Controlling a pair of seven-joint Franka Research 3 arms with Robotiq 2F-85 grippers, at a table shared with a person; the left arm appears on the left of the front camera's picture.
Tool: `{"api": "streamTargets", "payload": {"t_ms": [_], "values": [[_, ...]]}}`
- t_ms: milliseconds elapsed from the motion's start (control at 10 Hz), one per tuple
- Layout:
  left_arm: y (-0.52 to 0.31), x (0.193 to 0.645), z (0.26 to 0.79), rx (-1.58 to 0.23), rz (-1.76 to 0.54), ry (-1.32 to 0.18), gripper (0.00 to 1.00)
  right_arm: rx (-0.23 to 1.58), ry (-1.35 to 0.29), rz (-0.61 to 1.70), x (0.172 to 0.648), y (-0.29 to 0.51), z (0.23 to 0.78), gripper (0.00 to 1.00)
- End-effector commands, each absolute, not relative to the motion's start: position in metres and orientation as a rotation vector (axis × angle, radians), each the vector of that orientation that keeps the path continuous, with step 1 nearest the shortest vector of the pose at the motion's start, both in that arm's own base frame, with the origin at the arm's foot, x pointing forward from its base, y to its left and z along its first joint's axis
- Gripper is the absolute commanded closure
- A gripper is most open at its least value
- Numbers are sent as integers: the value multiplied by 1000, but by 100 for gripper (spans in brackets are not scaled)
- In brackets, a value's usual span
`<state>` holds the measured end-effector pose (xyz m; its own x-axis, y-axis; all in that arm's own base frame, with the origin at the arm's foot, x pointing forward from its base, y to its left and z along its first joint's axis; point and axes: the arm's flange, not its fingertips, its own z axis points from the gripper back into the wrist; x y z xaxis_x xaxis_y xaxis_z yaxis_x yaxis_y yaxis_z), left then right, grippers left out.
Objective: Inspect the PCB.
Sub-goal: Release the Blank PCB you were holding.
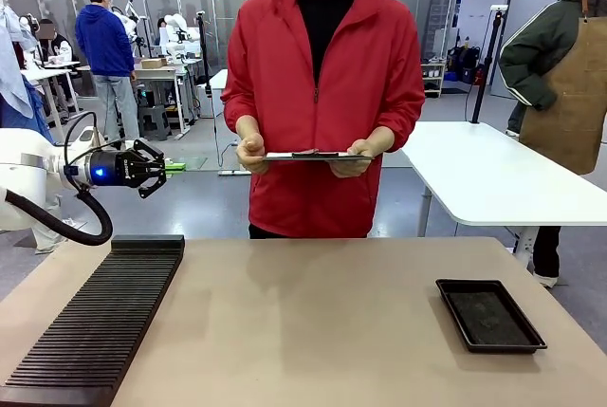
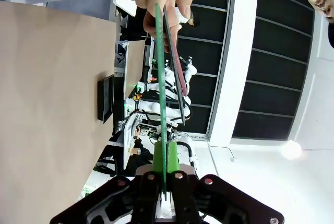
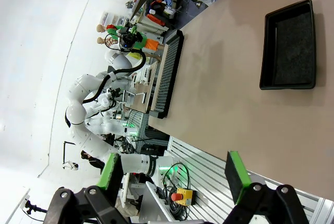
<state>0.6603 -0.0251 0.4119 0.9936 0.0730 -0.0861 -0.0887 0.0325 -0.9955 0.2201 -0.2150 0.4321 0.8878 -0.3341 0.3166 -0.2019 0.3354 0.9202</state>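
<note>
Two green pads (image 2: 173, 157) of the left gripper (image 2: 166, 150) pinch just one edge of the PCB (image 2: 161, 88), in the air at the left of the front view, so a weak grip may let it slip onto the table (image 1: 313, 331); the right gripper (image 3: 172, 177) is spread wide, empty.

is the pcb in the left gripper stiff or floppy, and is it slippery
Probably stiff: the PCB runs straight out from the left gripper, edge-on, with no visible sag. Likely light, being so thin. It may pivot or slip, since the pads clamp just one end.
</note>
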Motion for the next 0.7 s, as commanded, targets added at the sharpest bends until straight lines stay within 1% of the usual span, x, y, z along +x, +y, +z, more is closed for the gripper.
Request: {"api": "streamTargets", "payload": {"t_ms": [0, 600], "values": [[-26, 656, 416, -1535, 118, 17, 97, 1248, -518, -80, 220, -216, 433, 0], [-26, 656, 416, -1535, 118, 17, 97, 1248, -518, -80, 220, -216, 433, 0]]}}
